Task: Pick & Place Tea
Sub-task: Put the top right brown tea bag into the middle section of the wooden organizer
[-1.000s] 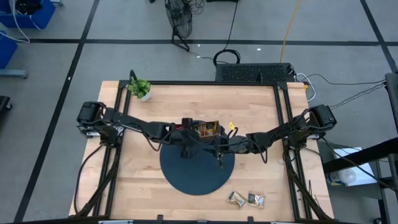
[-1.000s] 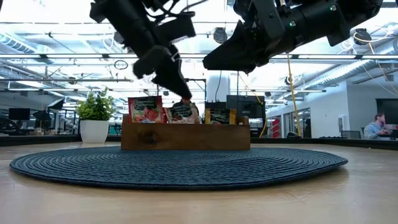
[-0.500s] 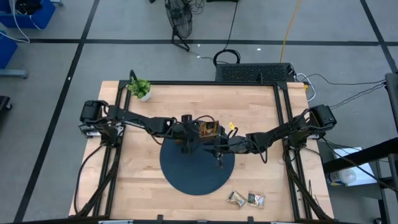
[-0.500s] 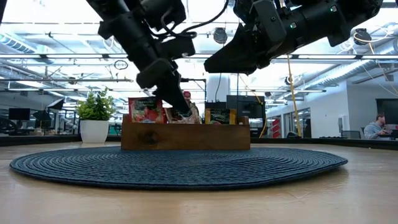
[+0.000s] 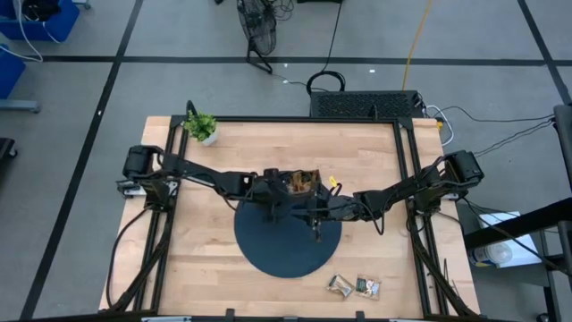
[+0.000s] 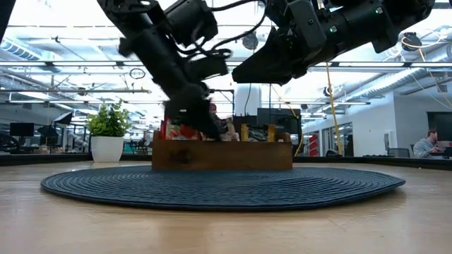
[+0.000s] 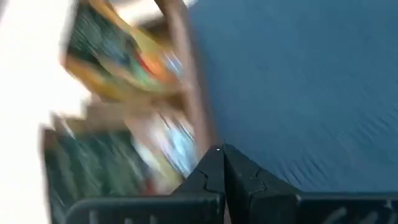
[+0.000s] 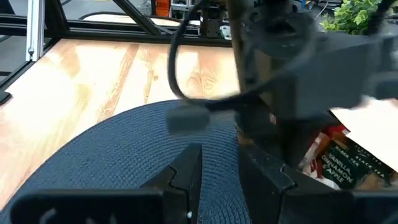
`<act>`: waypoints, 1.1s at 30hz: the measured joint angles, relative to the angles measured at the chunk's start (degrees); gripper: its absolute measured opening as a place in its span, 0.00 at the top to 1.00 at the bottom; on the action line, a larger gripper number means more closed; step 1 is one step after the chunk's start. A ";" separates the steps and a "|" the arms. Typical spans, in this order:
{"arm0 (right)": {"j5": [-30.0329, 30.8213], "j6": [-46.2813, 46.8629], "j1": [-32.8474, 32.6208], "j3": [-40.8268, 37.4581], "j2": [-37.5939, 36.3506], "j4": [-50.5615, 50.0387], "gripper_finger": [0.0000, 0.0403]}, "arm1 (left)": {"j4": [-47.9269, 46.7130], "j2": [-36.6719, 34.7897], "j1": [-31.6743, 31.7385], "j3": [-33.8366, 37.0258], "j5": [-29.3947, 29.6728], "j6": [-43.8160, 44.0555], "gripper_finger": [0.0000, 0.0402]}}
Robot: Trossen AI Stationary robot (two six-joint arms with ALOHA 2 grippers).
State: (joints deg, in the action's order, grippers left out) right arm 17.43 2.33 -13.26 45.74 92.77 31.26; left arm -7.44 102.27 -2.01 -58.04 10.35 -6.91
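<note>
Table (image 5: 223, 148) of pale wood fills my overhead view, with a round blue mat (image 5: 288, 246) at its middle. On my level camera the mat (image 6: 226, 187) lies flat under the wooden tray (image 6: 222, 155), which sits at the mat's far edge; from above I see the tray (image 5: 299, 182) between the two arms.

My left arm reaches in from the left side, and its gripper (image 5: 279, 202) is down at the tray's near wall. On its wrist camera the fingers (image 7: 211, 171) are pressed together with nothing between them, right beside the tray's rim, over the mat (image 7: 298, 81). On the level camera that gripper (image 6: 201, 120) is near the tray's middle, in front of the tea.

My right arm comes in from the right; its gripper (image 5: 315, 215) hangs over the mat just in front of the tray. On its wrist camera the fingers (image 8: 186, 171) stand a little apart and I see nothing gripped. From the side it hovers well above the tray.

A small plant (image 5: 202, 127) stands at the table's far left corner.

Tea: sachets (image 6: 251, 132) stand upright in the tray, blurred on the left wrist camera (image 7: 118, 59). Two more sachets (image 5: 354, 286) lie flat on the bare wood near the front right, well apart from the mat.
</note>
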 joint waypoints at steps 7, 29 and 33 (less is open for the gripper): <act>-0.13 0.00 -0.04 0.02 0.00 0.05 0.78 | -1.61 -2.77 -0.75 -0.59 1.70 -1.55 1.00; -0.93 -0.14 -3.06 0.00 -7.91 -5.94 0.78 | -16.70 5.41 2.82 -15.26 0.62 -6.44 1.00; 0.48 -0.66 -4.18 -0.05 -8.98 -6.99 0.78 | -16.48 7.41 2.75 -15.30 1.16 -6.05 1.00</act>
State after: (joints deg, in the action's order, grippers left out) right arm 17.91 1.66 -17.44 45.68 83.79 24.28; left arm -23.92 109.68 0.73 -73.34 11.52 -12.96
